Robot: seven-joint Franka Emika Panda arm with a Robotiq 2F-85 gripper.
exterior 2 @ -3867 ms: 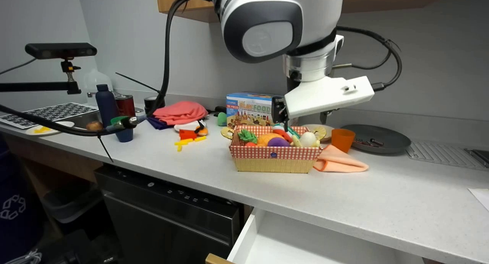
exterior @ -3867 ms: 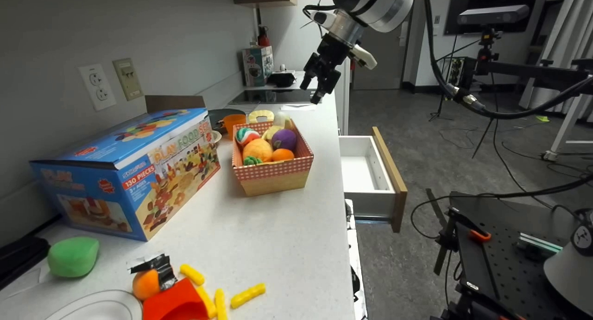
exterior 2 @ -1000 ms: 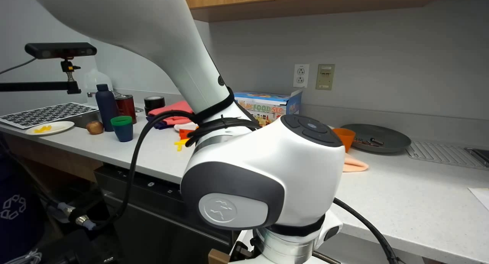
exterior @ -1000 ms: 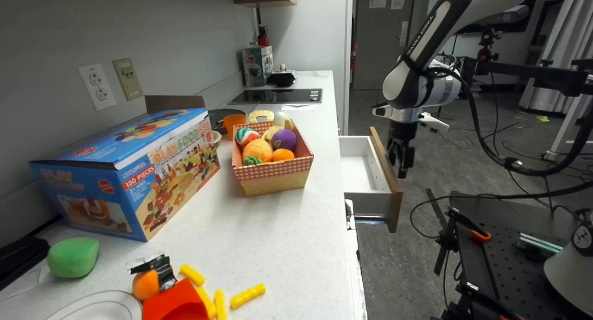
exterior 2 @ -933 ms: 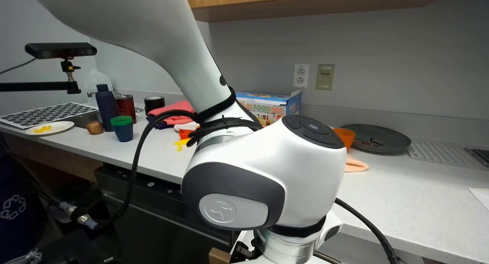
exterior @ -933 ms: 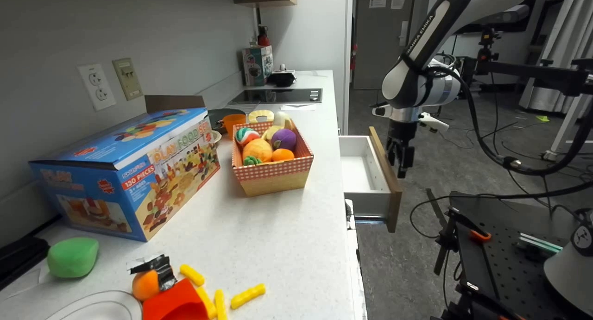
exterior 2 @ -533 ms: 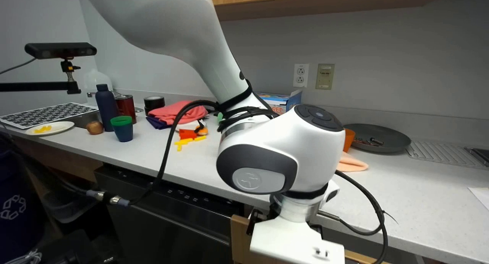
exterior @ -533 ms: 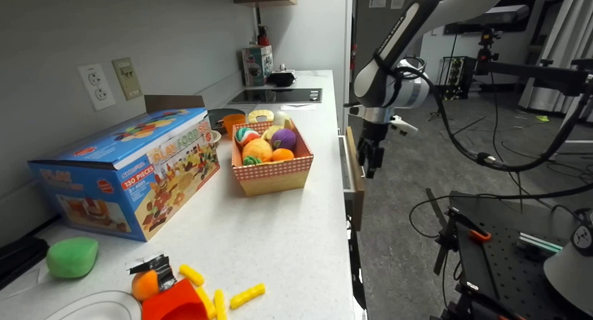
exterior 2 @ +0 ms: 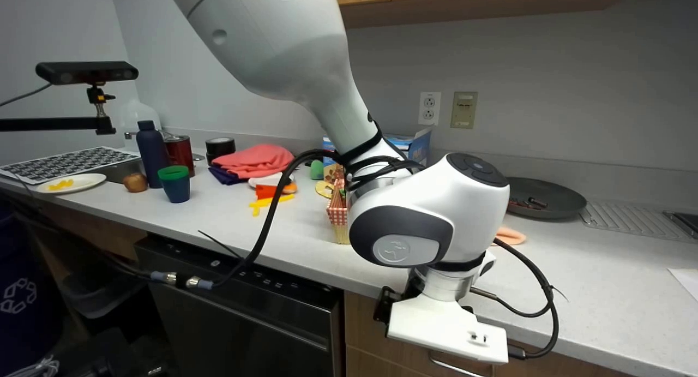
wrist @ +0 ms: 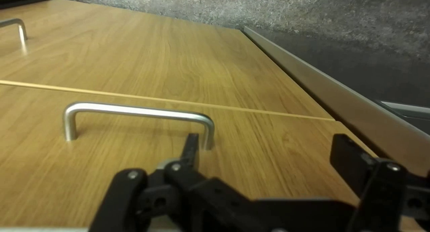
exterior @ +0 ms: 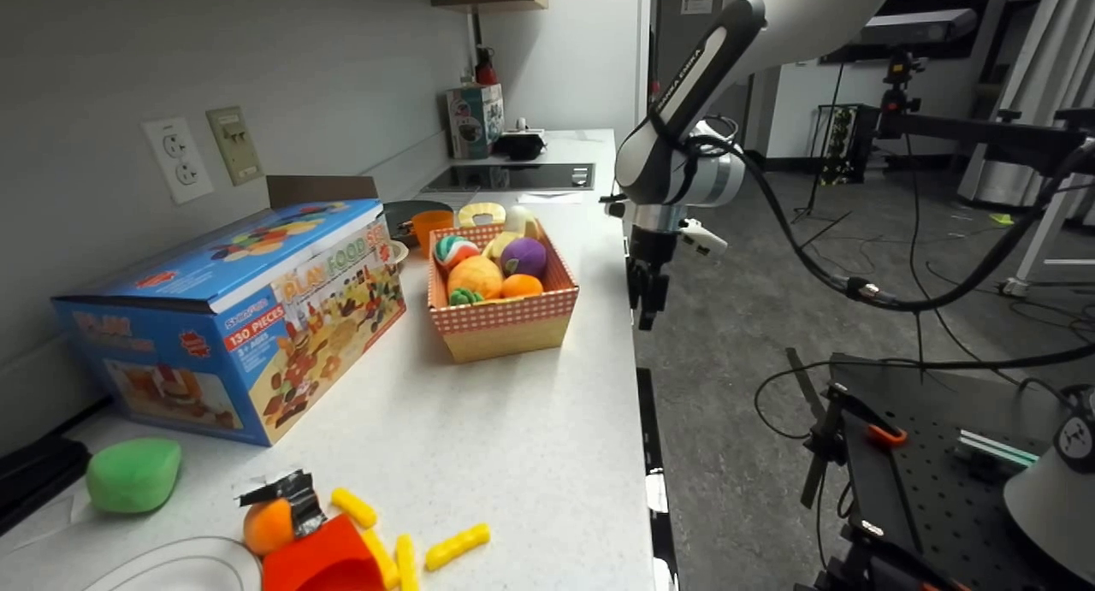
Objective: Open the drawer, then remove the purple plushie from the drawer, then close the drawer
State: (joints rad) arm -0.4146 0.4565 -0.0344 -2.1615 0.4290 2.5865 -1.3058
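Note:
The drawer is shut; its tan front (exterior 2: 361, 319) sits flush under the counter edge in an exterior view. In the wrist view its front (wrist: 262, 151) and metal handle (wrist: 137, 110) show below my camera. My gripper (wrist: 267, 139) is open and empty at the drawer front, one finger beside the handle's end; whether it touches the front I cannot tell. In an exterior view the gripper (exterior: 641, 310) hangs just off the counter edge. The purple plushie (exterior: 523, 258) lies among toy food in the red checked basket (exterior: 505, 317); the arm hides it in an exterior view.
A blue play food box (exterior: 231, 309) stands behind the basket on the counter (exterior: 513, 454). A green blob toy (exterior: 134, 475) and yellow sticks (exterior: 458, 546) lie nearer. A black dishwasher (exterior 2: 240, 306) adjoins the drawer. A dark pan (exterior 2: 548, 199) sits farther along.
My gripper has come down from above the counter to the drawer's front and moved toward the counter. The drawer has slid from open to shut. The plushie has stayed in the basket.

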